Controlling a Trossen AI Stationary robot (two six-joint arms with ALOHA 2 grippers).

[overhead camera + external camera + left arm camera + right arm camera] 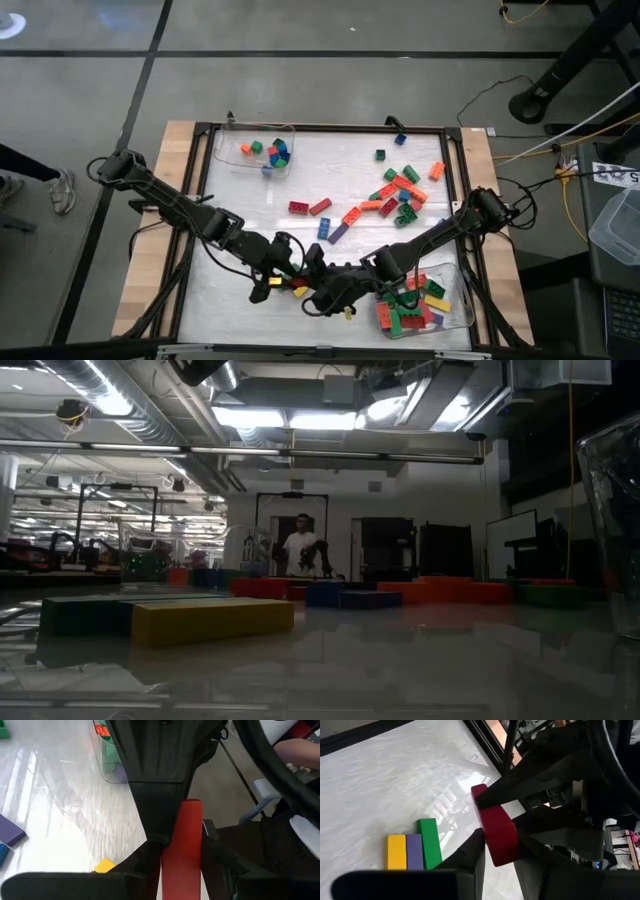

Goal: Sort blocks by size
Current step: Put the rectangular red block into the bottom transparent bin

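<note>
One long red block [182,845] hangs above the table's near middle, and both grippers are shut on it, one at each end. My left gripper [290,274] comes from the left and my right gripper [318,292] from the right. They meet nose to nose, partly hiding the block in the high view. Below them a green, a purple and a yellow block [412,851] lie side by side on the white table top. More blocks [400,190] lie scattered at the right centre. My left gripper pinches one end of the red block [181,870] between its two fingers [146,865]. The block runs along the fingers and sticks out ahead, clear of the table. My right gripper pinches the block's other end [499,847] between its two fingers [476,855]. The block points away from it toward the left gripper's fingers [520,785], which are on its far end [480,792]. It is clear of the table.
A clear tray [285,132] with several short blocks stands at the far left. Another clear tray [462,300] with several longer blocks stands at the near right, close under the right arm. A black frame [330,127] rims the table. Cables lie on the floor to the right.
</note>
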